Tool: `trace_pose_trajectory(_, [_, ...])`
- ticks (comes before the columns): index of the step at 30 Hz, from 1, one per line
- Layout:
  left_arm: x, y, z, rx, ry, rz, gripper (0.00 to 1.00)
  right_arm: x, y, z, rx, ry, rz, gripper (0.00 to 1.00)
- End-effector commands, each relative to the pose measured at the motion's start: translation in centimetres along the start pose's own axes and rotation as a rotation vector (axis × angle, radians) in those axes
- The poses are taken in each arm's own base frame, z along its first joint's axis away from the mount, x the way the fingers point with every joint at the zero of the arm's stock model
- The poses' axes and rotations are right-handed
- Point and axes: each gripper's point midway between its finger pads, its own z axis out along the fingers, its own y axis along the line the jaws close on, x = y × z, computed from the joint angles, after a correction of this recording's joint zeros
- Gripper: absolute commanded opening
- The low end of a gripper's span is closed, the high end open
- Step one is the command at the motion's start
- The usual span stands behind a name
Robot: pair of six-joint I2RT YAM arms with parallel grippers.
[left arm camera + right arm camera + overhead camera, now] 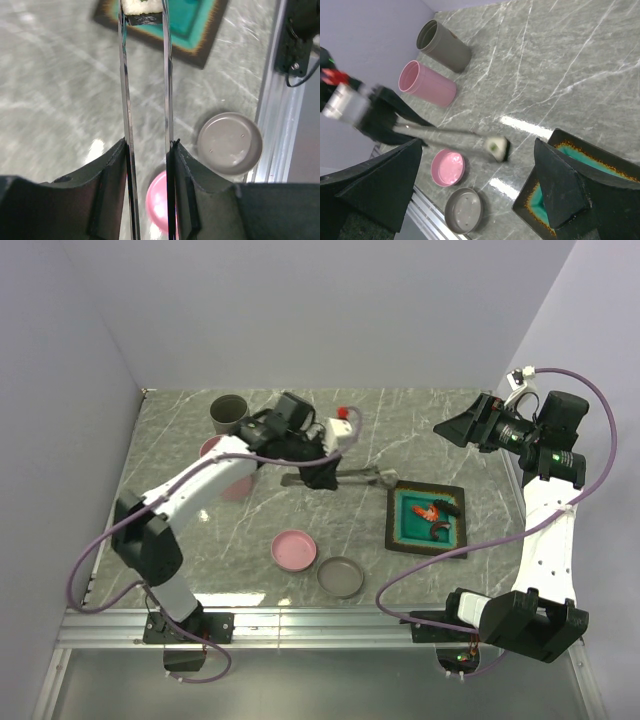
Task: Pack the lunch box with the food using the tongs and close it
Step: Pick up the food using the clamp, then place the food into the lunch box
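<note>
Left tool pinching tongs, white block cropped, seemingly gripped, right tool spread

High rear overview; two close oblique wrist views; grey lid common to all.

This is a robot test cell in a lab. Plain pale walls box in a marble-look table. An aluminium rail runs along its near edge, where a left arm and a right arm are bolted, trailing looped purple cables.
</note>
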Motion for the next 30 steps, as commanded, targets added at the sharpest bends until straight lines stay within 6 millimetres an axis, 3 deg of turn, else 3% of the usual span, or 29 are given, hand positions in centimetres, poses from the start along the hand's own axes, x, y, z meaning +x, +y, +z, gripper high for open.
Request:
trace_pose_trajectory(1, [-1.1,-0.2,-5.0,-0.029,-0.075,0.009,0.27,-0.6,0.9,-0.4,-0.028,-0.026,-0.037,1.0])
trace_pose_trajectory(6, [-0.5,1.1,-10.1,-0.14,-0.131,-0.033,0.27,-0.5,0.8,-0.2,-0.034,-0.018,-0.029,1.0])
trace_pose_trajectory(9, [0.9,3.1,-14.0,-0.246,-0.163,-0.093,0.27,-0.5,0.8,-0.2,-0.034,-0.016,-0.023,1.0])
trace_pose_trajectory(11, [1.7,3.2,-15.9,-0.284,-0.183,-0.098,0.27,-0.5,0.8,-0.2,-0.034,-0.016,-0.022,1.0])
trace_pose_trajectory(12, [2.5,4.2,-17.5,-0.332,-0.195,-0.13,0.27,-0.6,0.8,-0.3,-0.033,-0.019,-0.022,1.0])
trace_pose_trajectory(15, [4.4,4.9,-20.9,-0.406,-0.217,-0.179,0.27,-0.6,1.0,-0.3,-0.038,-0.02,-0.023,1.0])
trace_pose_trajectory(21, [9.2,5.0,-26.3,-0.53,-0.212,-0.257,0.27,-0.4,1.1,-0.3,-0.046,-0.014,-0.015,1.0])
trace_pose_trajectory(27, [13.4,4.5,-29.7,-0.598,-0.195,-0.334,0.27,-0.2,1.3,-0.4,-0.05,-0.018,-0.018,1.0])
trace_pose_trajectory(30, [14.4,4.5,-30.2,-0.618,-0.186,-0.335,0.27,-0.1,1.3,-0.5,-0.052,-0.018,-0.02,1.0])
